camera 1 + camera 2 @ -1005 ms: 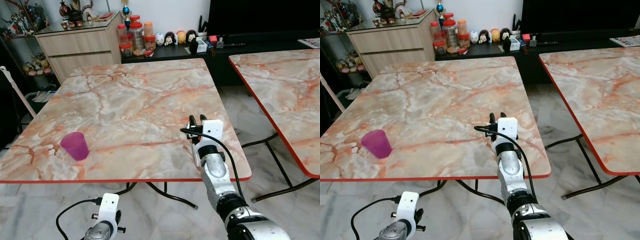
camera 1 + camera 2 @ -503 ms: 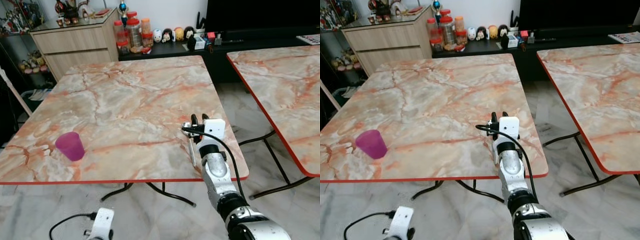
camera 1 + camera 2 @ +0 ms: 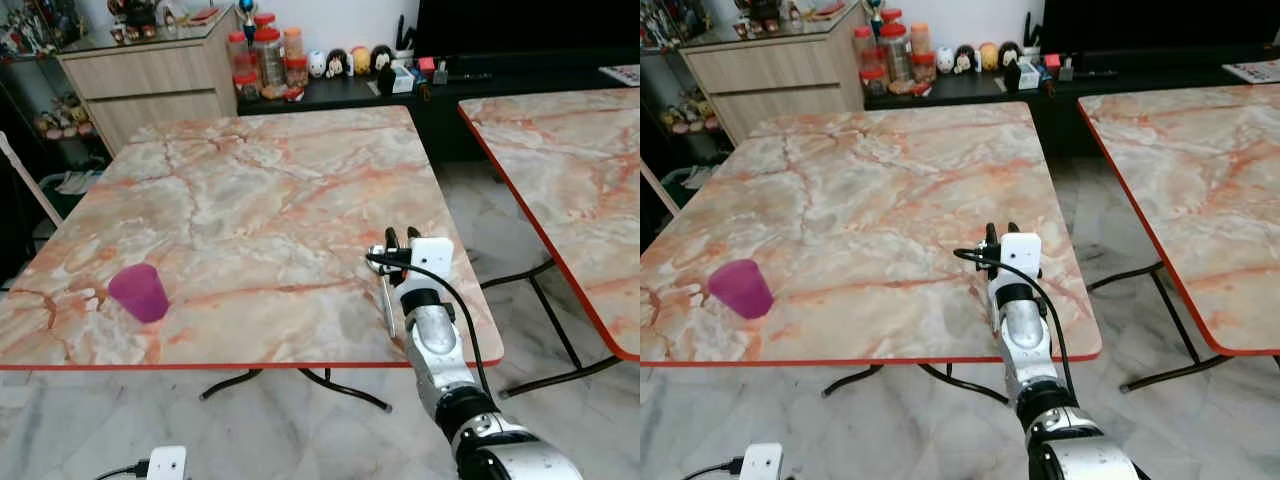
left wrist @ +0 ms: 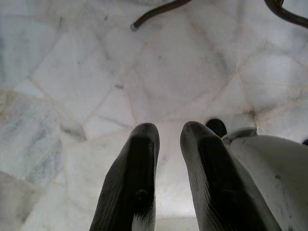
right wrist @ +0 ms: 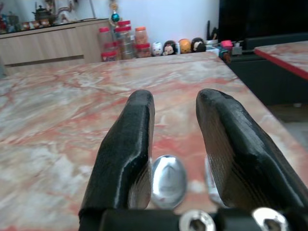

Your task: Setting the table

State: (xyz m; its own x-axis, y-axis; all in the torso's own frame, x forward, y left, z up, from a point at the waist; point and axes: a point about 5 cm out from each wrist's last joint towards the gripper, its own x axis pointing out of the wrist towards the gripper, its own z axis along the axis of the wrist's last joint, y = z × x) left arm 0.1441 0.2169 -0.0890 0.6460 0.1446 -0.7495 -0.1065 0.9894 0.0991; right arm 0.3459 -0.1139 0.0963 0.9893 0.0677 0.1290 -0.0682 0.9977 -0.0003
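**Spoon on the table under your right gripper**

Nearest you, your left gripper (image 4: pixel 168 139) hangs low over the pale marble floor (image 4: pixel 72 72), its two black fingers a little apart with nothing between them.

Above it, your right gripper (image 3: pixel 402 242) reaches over the near right edge of the marble table (image 3: pixel 250 200). Its fingers (image 5: pixel 127 139) stand spread, released, and the bowl of a metal spoon (image 5: pixel 167 180) shows in the gap between them, low against the tabletop. From the head views the spoon's handle (image 3: pixel 386 305) lies on the table beside the wrist, running back towards the red edge.

Well to your left, near the same front edge, a purple cup (image 3: pixel 139 292) stands upright.

Further right, a second marble table (image 3: pixel 570 170) stands apart across a gap. Beyond both, a wooden cabinet (image 3: pixel 150 85) and jars (image 3: pixel 268 60) line the wall.
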